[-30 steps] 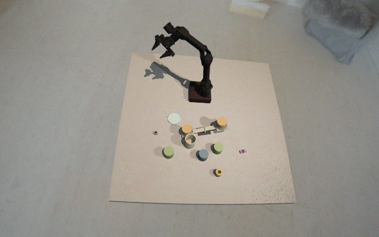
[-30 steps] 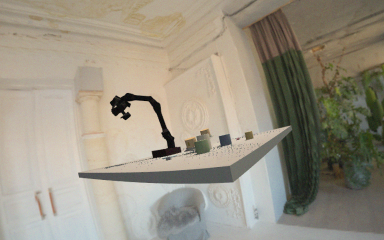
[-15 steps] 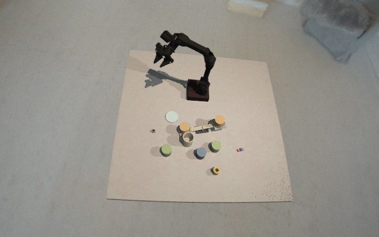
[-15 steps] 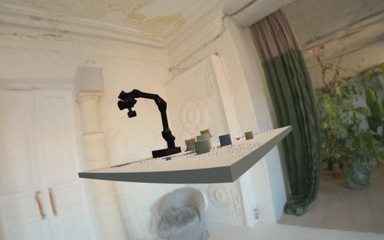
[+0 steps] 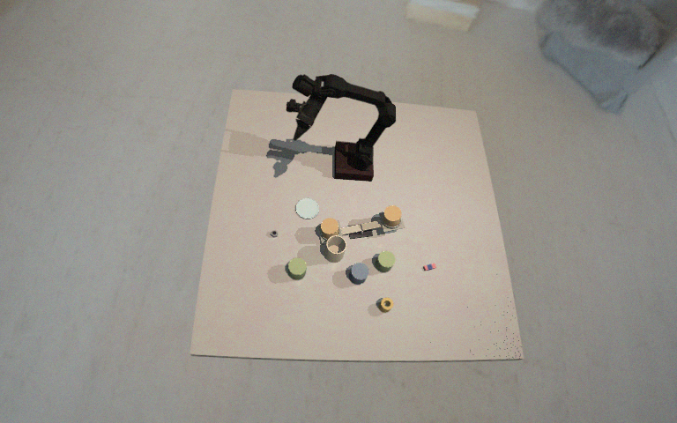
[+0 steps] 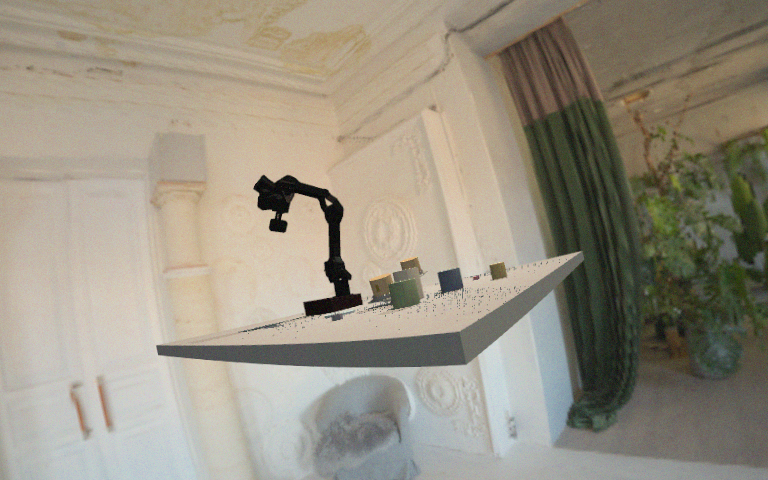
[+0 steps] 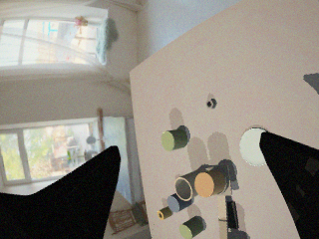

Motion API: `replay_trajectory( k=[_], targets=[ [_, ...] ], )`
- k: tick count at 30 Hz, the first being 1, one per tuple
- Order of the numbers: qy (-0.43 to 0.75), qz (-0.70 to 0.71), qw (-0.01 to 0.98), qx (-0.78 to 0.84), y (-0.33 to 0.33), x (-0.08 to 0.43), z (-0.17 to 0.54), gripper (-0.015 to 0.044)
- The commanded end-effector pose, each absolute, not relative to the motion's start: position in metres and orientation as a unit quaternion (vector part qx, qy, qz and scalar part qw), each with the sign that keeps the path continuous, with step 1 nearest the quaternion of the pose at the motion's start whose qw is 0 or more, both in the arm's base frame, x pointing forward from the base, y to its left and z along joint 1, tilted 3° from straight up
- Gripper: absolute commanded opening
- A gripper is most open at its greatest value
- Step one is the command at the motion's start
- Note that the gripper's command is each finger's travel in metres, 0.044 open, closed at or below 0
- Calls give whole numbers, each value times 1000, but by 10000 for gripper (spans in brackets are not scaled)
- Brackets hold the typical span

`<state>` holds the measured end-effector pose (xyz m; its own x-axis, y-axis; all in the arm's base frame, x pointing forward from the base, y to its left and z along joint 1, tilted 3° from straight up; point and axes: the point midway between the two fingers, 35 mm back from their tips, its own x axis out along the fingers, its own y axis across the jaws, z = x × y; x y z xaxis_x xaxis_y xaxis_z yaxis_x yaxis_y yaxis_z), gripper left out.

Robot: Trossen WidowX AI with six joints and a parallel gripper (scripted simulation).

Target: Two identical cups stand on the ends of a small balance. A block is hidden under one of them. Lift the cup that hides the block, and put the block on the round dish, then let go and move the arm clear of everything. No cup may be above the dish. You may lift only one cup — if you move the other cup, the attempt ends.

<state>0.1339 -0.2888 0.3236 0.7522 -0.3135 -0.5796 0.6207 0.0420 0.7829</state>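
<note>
An orange-topped cup stands on the left end of the small balance in the top view. The other orange-topped cup stands on its right end. The balance's tilt is too small to tell. No block shows; the insides of both cups are hidden. The pale round dish lies up and left of the left cup in the top view, with nothing on it. My gripper is open and empty, high above the table, well away from dish and balance.
A hollow tan container stands close beside the left cup. Green cylinders, a blue-grey cylinder, a yellow ring-shaped piece and a red-blue piece stand or lie beyond. A small dark nut-like piece lies near the dish.
</note>
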Motion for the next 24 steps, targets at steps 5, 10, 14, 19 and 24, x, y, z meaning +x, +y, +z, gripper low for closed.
replay_trajectory(
  k=[5, 10, 14, 19, 24],
  targets=[
    [195, -278, 777, 530, -248, 164, 312, 440],
    [228, -245, 810, 481, -225, 176, 306, 440],
    [252, -216, 834, 440, -206, 185, 301, 440],
    [282, -173, 863, 382, -179, 195, 293, 440],
    [307, -127, 887, 321, -153, 202, 284, 440]
  ],
)
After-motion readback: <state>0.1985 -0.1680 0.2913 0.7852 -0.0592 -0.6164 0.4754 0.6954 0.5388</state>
